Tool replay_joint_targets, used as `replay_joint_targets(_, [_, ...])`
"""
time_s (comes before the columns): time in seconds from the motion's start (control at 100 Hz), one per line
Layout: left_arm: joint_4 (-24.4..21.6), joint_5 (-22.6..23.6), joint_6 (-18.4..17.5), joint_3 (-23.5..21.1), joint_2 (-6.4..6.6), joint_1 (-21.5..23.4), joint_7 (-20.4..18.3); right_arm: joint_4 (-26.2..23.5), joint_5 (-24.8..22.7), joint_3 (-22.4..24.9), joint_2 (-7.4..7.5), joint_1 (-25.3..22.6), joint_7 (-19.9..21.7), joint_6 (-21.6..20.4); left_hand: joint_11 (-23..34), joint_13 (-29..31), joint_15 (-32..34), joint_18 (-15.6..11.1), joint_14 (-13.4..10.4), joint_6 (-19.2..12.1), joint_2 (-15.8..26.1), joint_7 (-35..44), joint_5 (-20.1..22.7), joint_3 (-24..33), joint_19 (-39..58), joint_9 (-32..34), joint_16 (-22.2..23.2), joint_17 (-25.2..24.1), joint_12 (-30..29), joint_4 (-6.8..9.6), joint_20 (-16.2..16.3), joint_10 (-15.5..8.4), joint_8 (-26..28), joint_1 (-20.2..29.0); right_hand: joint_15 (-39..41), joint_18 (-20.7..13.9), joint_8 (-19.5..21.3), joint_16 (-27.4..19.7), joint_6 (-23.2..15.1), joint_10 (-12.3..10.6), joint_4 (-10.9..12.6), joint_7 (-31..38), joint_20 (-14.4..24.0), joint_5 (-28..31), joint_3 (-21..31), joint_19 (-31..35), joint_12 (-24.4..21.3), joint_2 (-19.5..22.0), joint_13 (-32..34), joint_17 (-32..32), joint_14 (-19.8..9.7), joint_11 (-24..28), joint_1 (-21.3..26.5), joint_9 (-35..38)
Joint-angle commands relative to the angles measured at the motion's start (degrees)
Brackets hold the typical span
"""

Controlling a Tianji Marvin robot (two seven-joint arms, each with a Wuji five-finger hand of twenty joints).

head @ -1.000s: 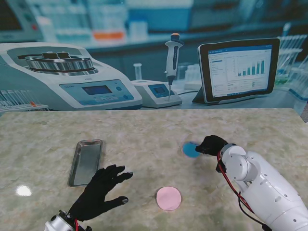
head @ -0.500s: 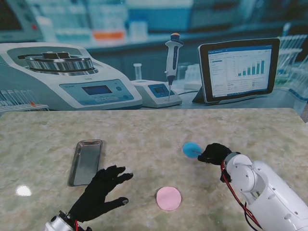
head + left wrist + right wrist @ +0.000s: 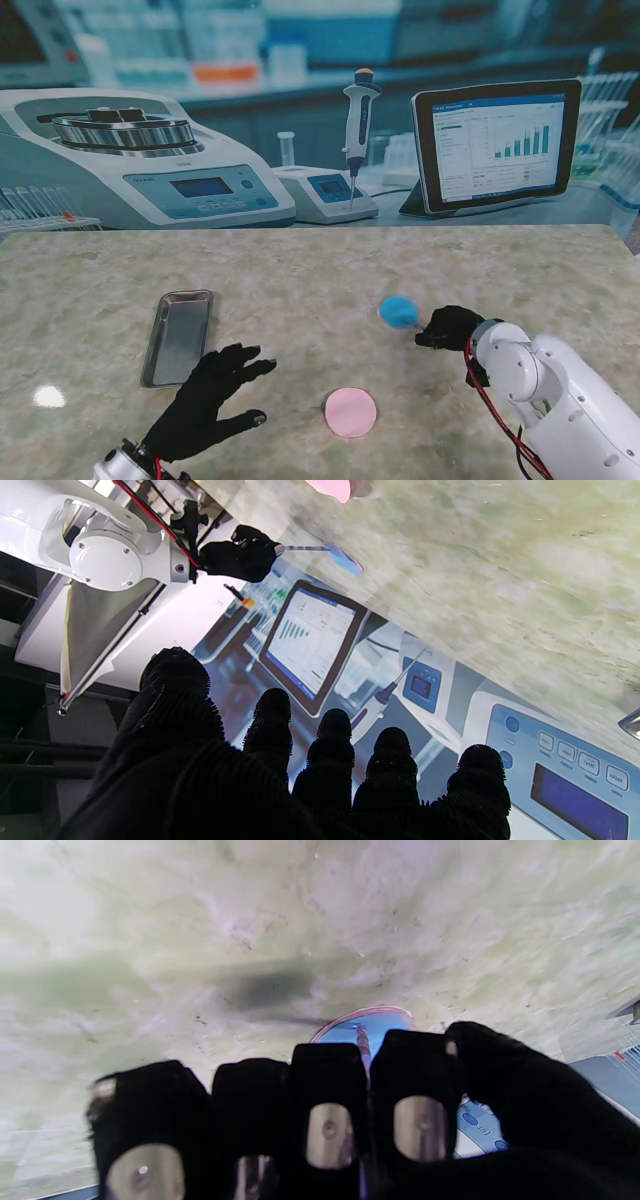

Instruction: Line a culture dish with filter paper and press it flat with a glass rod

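A blue round dish point(image 3: 399, 311) lies on the marble table right of centre; the left wrist view shows the dish point(image 3: 342, 560) too. My right hand point(image 3: 448, 327) is shut on a thin glass rod point(image 3: 302, 548), whose tip reaches onto the dish point(image 3: 372, 1025). The rod point(image 3: 363, 1041) pokes out between the curled fingers in the right wrist view. A pink round disc point(image 3: 351, 412) lies nearer to me, centre. My left hand point(image 3: 205, 400) hovers open, fingers spread, left of the pink disc.
A metal tray point(image 3: 180, 336) lies at the left, just beyond my left hand. Behind the table is a backdrop picturing a centrifuge point(image 3: 130, 155), a pipette point(image 3: 358, 125) and a tablet point(image 3: 495, 145).
My right hand has drawn back toward me and to the right, uncovering the blue dish. The left hand has stayed still.
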Motion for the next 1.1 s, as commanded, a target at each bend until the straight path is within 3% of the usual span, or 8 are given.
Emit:
replay_joint_targets(0.0, [-0.25, -0.18, -0.2, 0.02, -0.06, 0.41, -0.08, -0.5, 0.15, 0.14, 0.24, -1.08, 0.22, 0.19, -1.34, -1.58, -0.97, -2.06, -1.94, -1.96, 1.9, 0.48, -1.45, -1.48, -2.89, -2.26, -0.84, -0.15, -1.0, 1.35, -2.34, -1.85, 0.31, -0.11, 6.24, -0.25, 0.16, 2.65, 4.88, -2.81, 1.1, 3.47, 1.89, 4.03, -0.79, 17.77, 1.31, 2.01, 1.33, 2.5, -9.49, 11.18, -0.66, 3.84])
replay_joint_targets(0.37, [-0.48, -0.16, -0.21, 0.03, -0.07, 0.4, -0.05, 1.3, 1.48, 0.11, -0.73, 0.4, -5.23, -1.21, -1.31, -1.58, -0.97, -2.06, -1.9, -2.03, 1.89, 0.52, -1.39, -1.48, -2.89, -2.23, -0.83, -0.15, -1.01, 1.35, -2.38, -1.87, 0.33, -0.11, 6.22, -0.17, 0.3, 2.87, 5.04, -2.6, 1.28, 3.46, 2.1, 4.07, -0.42, 17.77, 1.3, 1.64, 1.34, 2.5, -9.33, 11.21, -0.98, 3.85])
replay_joint_targets(0.68, [-0.75, -0.07, -0.01, -0.15, -0.05, 0.53, -0.19, 5.02, 2.1, -3.18, -0.56, 4.23, -4.03, 0.47, -1.3, -1.58, -0.96, -2.07, -1.92, -2.16, 1.89, 0.53, -1.4, -1.47, -2.87, -2.25, -0.81, -0.15, -1.02, 1.35, -2.38, -1.86, 0.33, -0.09, 6.17, -0.32, 0.33, 2.94, 5.04, -2.71, 1.16, 3.45, 2.14, 4.07, -0.42, 17.77, 1.27, 1.74, 1.35, 2.52, -9.52, 11.2, -1.01, 3.85])
replay_joint_targets(1.09, [-0.86, -0.27, -0.27, -0.38, -0.12, 0.69, -0.05, 1.35, 0.24, -2.01, 0.31, 2.18, 0.94, 1.76, -1.29, -1.58, -0.98, -2.08, -1.91, -2.14, 1.88, 0.53, -1.4, -1.48, -2.89, -2.26, -0.82, -0.15, -1.02, 1.34, -2.43, -1.88, 0.33, -0.1, 6.14, -0.7, 0.35, 3.17, 4.99, -3.28, 1.14, 3.43, 2.55, 4.06, -1.02, 17.77, 1.32, 2.18, 1.37, 2.57, -10.23, 11.16, -0.76, 3.82])
